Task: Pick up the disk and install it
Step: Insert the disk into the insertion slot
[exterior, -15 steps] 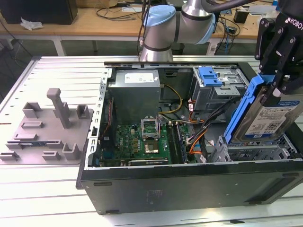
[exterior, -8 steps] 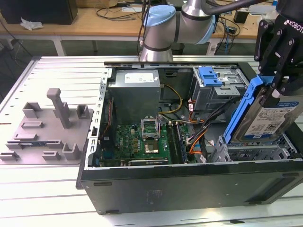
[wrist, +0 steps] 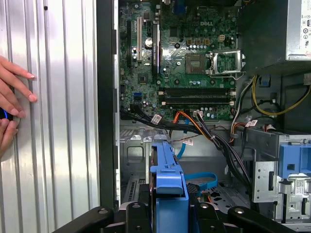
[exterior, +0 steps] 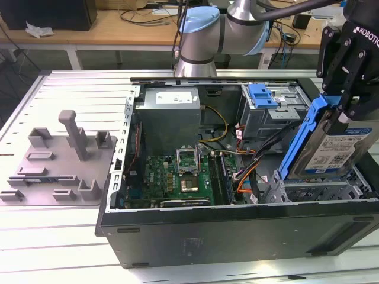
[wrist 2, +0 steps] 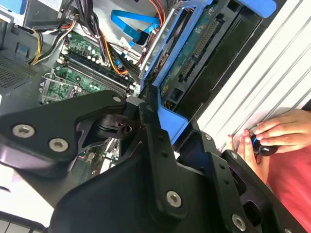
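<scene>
Disk place: the disk (exterior: pixel 334 151) hangs in the gripper (exterior: pixel 348 112) over the end of the open computer case (exterior: pixel 237 236) at the exterior view's right. Its lower end is down near the metal bay (exterior: pixel 320 190), and it looks not yet seated.
Fingers: they are pressed onto the upper end of the disk, one on each side, and pinch it by its blue frame (wrist: pixel 169 191).
Long axis: it is steep, going from the low end inside the case up to the gripper, and the top leans toward the exterior view's right.
Facing: the label side looks toward the exterior camera, and the narrow blue edge looks toward the motherboard (exterior: pixel 177 174).
Risk, cables: the bundle of cables (exterior: pixel 251 168) lies just beside the lower edge, so the frame could catch or press a wire.
Risk, tilt: if the disk goes down at this lean, a corner may jam on the bay wall.
Risk, grip: it is held at one end only, on plastic, so it may swing or slip.
Risk, person: a hand (wrist: pixel 12 104) rests on the table (wrist: pixel 58 121) beside the case, near where the arm works.
</scene>
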`<state>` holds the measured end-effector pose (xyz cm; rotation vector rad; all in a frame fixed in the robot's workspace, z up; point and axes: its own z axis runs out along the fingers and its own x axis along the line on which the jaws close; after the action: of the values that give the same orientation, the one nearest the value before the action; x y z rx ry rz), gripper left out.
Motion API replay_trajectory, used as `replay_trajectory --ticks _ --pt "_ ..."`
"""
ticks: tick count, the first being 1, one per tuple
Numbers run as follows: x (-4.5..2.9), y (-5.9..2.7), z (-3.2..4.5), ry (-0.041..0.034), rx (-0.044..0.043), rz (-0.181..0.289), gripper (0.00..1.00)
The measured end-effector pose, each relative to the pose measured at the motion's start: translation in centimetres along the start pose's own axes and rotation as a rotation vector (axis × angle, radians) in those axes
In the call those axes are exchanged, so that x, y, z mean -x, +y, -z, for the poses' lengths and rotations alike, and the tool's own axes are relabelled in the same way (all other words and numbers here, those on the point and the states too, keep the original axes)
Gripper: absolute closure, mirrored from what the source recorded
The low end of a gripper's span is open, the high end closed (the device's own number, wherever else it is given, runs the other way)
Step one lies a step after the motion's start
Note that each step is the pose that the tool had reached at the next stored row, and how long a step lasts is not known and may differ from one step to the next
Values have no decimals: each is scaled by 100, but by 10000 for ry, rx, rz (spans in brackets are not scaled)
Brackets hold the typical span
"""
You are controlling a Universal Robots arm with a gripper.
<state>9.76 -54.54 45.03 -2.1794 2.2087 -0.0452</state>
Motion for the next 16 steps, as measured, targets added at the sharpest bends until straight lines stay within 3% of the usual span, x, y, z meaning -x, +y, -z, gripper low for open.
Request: replay_trajectory --ticks 16 --pt "-1 3 -62 -1 1 12 63"
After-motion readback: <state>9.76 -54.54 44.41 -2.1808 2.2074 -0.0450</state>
